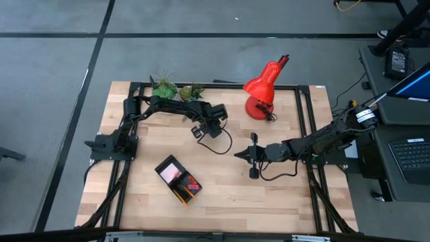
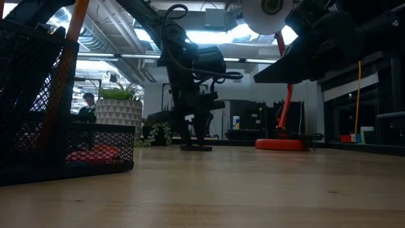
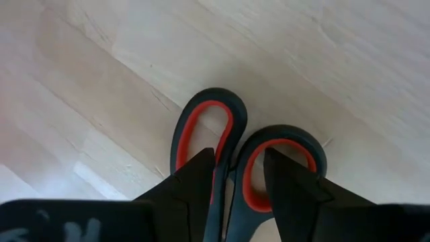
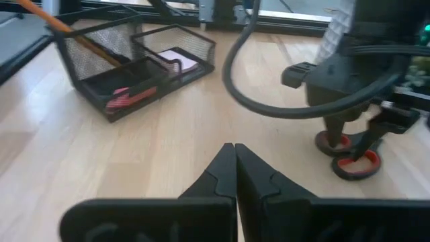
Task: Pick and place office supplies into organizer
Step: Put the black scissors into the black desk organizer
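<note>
**Left arm reaches the scissors**

The left gripper (image 3: 238, 178) has its fingers apart, one on each side of the red-and-black scissors (image 3: 235, 144) lying flat on the table (image 1: 282, 195). The black mesh organizer (image 1: 178, 180) waits nearer, slightly left. The right gripper (image 4: 234, 161), fingers together, hovers to the right.

Materials and finishes on the table

The table (image 1: 282, 195) is seen as pale planked wood, smooth and matt; the organizer (image 4: 134, 60) is formed of black wire mesh; the scissors (image 3: 235, 154) are fitted with matt dark handles lined in glossy red plastic; the lamp (image 1: 263, 91) is finished in glossy red.
</note>
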`<state>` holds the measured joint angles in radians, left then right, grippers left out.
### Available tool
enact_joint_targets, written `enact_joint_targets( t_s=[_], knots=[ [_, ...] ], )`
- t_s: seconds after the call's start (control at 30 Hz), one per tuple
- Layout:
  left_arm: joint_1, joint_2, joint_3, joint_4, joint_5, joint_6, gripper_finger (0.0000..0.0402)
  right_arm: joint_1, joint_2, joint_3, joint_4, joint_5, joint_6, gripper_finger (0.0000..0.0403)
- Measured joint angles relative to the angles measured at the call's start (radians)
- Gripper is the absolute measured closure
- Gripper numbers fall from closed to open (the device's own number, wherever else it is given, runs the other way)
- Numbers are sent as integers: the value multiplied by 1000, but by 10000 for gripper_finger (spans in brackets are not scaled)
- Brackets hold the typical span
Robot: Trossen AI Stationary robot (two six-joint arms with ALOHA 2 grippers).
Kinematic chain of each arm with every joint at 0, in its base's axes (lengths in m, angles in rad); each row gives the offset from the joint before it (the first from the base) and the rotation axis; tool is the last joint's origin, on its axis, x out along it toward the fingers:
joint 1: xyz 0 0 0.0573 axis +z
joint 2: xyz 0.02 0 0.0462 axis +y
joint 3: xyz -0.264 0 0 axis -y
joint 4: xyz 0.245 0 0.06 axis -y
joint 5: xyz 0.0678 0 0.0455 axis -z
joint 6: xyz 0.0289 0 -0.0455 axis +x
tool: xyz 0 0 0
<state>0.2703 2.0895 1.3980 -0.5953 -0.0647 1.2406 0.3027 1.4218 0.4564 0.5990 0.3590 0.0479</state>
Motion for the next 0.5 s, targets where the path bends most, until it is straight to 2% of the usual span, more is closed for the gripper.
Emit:
enact_joint_targets(
  t_s=[0.27, 0.5],
  knots=[
    [0, 0, -1, 2, -20, -49, 272, 0, 0, 0, 0, -21, 0, 402],
    [-1, 0, -1, 15, -36, -71, 238, 0, 0, 0, 0, -22, 3, 402]
  ],
)
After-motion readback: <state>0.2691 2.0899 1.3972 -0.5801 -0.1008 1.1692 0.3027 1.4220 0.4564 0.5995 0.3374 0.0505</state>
